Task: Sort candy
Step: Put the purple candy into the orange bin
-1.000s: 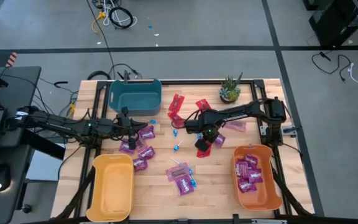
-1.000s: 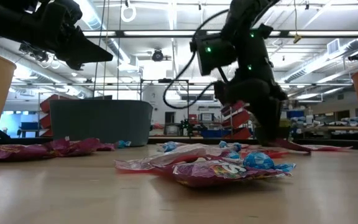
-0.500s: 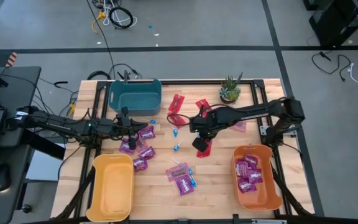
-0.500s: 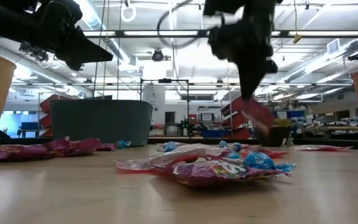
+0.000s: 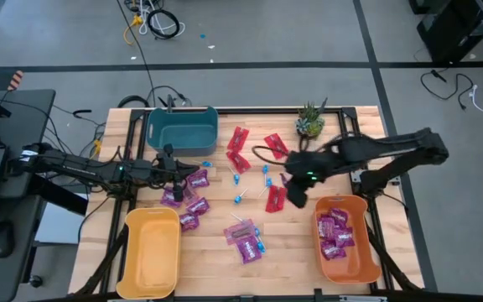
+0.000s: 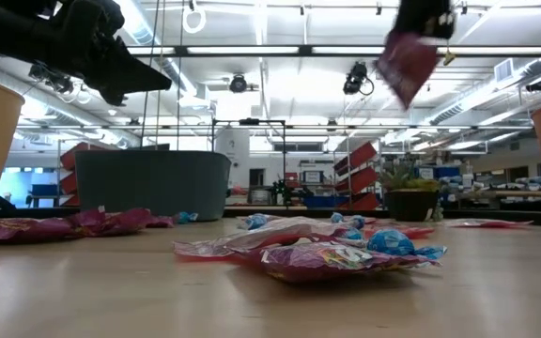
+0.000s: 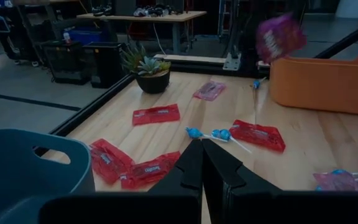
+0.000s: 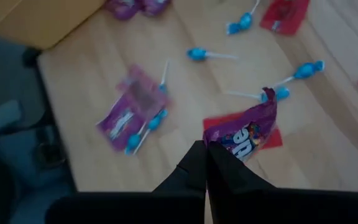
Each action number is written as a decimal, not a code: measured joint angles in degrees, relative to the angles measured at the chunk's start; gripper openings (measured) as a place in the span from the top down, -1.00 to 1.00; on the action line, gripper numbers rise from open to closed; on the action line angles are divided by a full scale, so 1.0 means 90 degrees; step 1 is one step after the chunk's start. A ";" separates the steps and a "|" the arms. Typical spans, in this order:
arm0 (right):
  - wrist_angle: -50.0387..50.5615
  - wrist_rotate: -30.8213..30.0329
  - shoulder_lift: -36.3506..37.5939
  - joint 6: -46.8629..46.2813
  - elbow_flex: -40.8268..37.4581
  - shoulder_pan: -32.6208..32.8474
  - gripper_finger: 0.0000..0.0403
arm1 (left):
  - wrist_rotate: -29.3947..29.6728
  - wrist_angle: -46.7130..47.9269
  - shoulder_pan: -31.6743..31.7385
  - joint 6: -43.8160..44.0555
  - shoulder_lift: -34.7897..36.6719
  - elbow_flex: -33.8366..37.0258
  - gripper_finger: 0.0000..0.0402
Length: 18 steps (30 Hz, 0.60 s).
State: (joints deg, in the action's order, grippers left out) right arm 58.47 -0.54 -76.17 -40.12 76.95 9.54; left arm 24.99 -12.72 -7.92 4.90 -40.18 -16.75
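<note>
The right gripper [image 5: 298,191] hangs above the wooden surface [image 5: 292,243] beside the orange plastic bin [image 5: 360,260] — jaws clamped on a shiny purple-magenta candy packet [image 8: 244,132]. The left gripper [image 5: 177,170], jaws closed and empty, waits near the teal bin [image 5: 182,128].

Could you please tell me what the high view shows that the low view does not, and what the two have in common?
Only the high view shows the purple packets inside the orange plastic bin, the empty inside of the yellow plastic bin and both whole arms. Only the low view shows the room's ceiling lights and shelves behind the table. Both show the teal plastic bin, the small potted green plant, and the shiny purple candy packet held up in the right gripper's shut fingers.
</note>
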 joint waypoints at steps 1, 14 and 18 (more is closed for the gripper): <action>0.0118 -0.0003 0.0136 0.0011 0.0000 0.0106 1.00 | 0.0000 -0.0023 0.0000 0.0008 0.0000 0.0000 0.97; 0.1988 -0.0545 0.1132 -0.1517 0.0000 0.1419 1.00 | 0.0000 -0.0434 0.0000 0.0087 0.0000 0.0000 0.97; 0.2576 -0.0828 0.1391 -0.2276 0.0000 0.1888 1.00 | -0.0001 -0.0600 0.0000 0.0158 0.0000 -0.0002 0.97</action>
State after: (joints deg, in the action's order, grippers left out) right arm 81.66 -7.98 -63.66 -60.60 76.95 26.53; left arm 24.98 -18.12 -7.92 6.32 -40.18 -16.78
